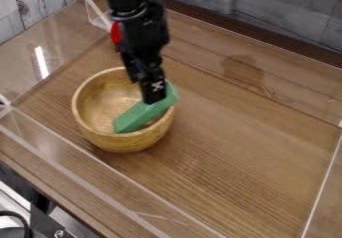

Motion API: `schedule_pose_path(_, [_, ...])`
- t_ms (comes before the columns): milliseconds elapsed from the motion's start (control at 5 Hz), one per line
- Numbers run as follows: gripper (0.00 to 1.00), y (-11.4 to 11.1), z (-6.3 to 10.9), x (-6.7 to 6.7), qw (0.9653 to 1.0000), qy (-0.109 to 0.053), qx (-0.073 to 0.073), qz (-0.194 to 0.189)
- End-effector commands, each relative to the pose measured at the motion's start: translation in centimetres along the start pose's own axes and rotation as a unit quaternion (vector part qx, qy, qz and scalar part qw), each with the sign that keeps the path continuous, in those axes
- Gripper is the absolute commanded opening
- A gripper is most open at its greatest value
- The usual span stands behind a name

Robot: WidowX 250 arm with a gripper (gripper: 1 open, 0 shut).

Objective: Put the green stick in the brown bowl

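The table (254, 152) carried the brown bowl (94, 107). The green stick (144, 112) lay tilted inside it, leaning on the rim at three o'clock. The gripper (155, 88) stood above it, fingers apart.

Pincer (154, 89) mark: a white "X"-like sign on its black finger.
Other readable text: none, no words or numbers.

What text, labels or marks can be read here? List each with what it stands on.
"X": a white cross-shaped mark on the black end effector, just above the green stick. It may be a symbol and not a letter.
No other words, brands or numbers show on the brown bowl, the stick or the wooden table.
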State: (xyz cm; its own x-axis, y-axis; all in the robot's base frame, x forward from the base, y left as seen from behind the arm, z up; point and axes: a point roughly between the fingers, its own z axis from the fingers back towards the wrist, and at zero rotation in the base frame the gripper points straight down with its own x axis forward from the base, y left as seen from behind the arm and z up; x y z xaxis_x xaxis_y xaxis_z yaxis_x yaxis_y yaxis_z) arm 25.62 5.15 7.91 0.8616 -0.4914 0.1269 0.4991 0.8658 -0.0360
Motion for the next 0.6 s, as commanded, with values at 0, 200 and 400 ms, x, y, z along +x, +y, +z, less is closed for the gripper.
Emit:
schedule_pose_path(0, [1.0, 0.1, 2.1, 2.1, 0.9992, -0.024, 0.027, 0.019])
schedule_pose_path(200, [0.0, 0.1, 1.2, 1.7, 0.998, -0.024, 0.031, 0.051])
schedule_pose_path(400, [0.0, 0.0, 0.3, 1.2, 0.9955, -0.023, 0.034, 0.086])
